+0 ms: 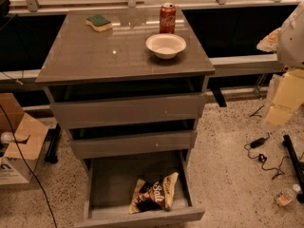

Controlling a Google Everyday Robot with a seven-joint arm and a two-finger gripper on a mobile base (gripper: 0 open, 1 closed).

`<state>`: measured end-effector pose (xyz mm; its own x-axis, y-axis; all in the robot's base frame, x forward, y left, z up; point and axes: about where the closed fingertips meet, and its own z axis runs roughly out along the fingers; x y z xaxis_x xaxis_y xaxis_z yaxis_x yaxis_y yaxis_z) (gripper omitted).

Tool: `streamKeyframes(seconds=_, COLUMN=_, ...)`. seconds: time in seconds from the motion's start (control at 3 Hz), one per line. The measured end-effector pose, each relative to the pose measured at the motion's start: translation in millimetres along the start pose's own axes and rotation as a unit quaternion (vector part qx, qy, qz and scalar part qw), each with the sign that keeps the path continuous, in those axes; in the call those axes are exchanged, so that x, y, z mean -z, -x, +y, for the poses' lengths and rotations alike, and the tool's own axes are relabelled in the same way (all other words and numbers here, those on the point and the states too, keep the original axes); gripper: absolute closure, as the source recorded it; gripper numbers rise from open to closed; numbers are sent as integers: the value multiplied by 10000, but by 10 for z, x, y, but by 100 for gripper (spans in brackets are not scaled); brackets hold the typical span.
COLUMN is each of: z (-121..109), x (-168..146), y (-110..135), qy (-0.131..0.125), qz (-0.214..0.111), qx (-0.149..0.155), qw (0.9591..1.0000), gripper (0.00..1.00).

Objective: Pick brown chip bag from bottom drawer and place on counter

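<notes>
At the right edge, the pale yellow, blocky end effector (283, 103) sits below a rounded white arm (292, 34).

**Grey cabinet, dark bag, one red can**

The brown chip bag (154, 194) is dark brown with tan-yellow corners and white script lettering. The bottom drawer (107, 184) around it is plain grey. The counter (95, 56) is glossy grey-brown with pale reflections. On it stand a red can (167, 18) with white lettering, a cream-white bowl (166, 45) and a sponge (99, 23) that is green over yellow. The floor (228, 151) is pale with dark speckles. At the right edge, the gripper (285, 101) looks pale yellow-tan, perhaps tinted by the light, below a white arm (292, 37).
</notes>
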<state>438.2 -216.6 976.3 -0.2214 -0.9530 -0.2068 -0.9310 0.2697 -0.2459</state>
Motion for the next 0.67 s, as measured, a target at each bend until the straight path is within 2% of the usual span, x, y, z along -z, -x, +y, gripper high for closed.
streamKeyframes(seconds=0.33, z=0, x=0, y=0, qy=0, qz=0, qx=0, qw=10000, gripper=0)
streamKeyframes(seconds=0.67, z=48, x=-253, y=173, qy=104, qz=-142, qx=-60, qw=9998, gripper=0)
